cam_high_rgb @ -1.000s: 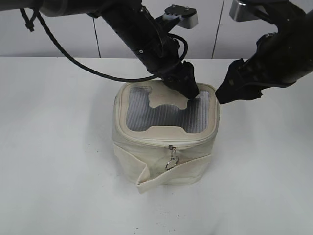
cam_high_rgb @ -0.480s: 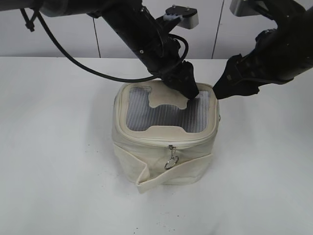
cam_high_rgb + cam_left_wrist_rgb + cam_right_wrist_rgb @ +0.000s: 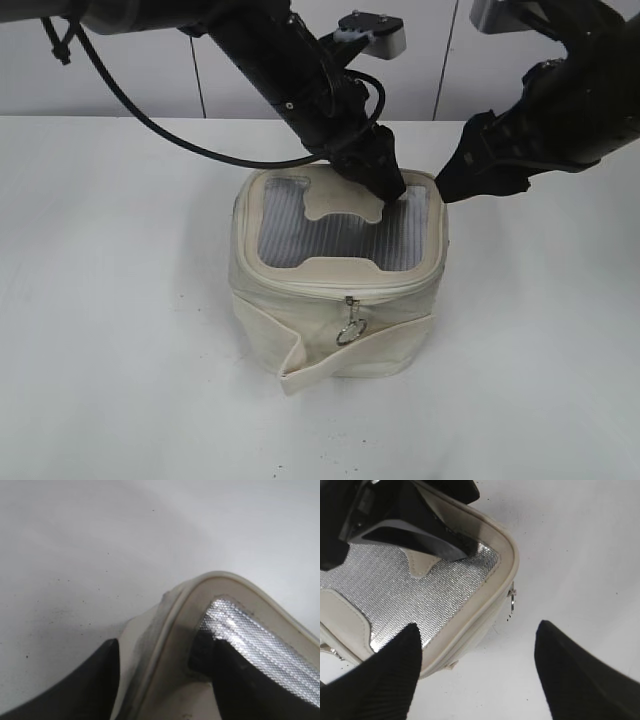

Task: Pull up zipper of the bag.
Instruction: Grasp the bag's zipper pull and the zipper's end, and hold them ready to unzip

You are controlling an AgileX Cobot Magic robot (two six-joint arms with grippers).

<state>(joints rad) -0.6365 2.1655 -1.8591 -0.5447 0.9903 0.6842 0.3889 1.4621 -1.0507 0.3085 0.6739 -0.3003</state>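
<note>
- A cream fabric bag point(image 3: 338, 290) stands upright near the middle of the white table point(image 3: 110, 330), with its silver mesh lid panel point(image 3: 340, 232) facing up.
- The zipper line point(image 3: 345, 287) runs around the top edge of the bag, and in the exterior view it looks closed along the front side.
- One zipper pull with a metal ring point(image 3: 351, 328) hangs down on the front wall of the bag, a little right of the middle.
- A second small metal pull point(image 3: 511, 598) hangs on the side wall near the far right corner of the bag; it shows in the right wrist view.
- The left pincer point(image 3: 385, 182) reaches across from the upper left and sits on the far right part of the lid, beside the cream tab point(image 3: 340, 203) sewn on the mesh.
- In the left wrist view the two fingers point(image 3: 95, 685) of the left pincer stand on both sides of the raised cream rim point(image 3: 180, 610) of the bag, one outside and one over the mesh, so the pincer is clamped on this rim.
- The right pincer point(image 3: 452, 187) hangs in the air just beside the far right corner of the bag and touches nothing.
- Its two dark fingers point(image 3: 385, 675) are spread wide apart, with the bag corner and the bare table between them in the right wrist view.
</note>
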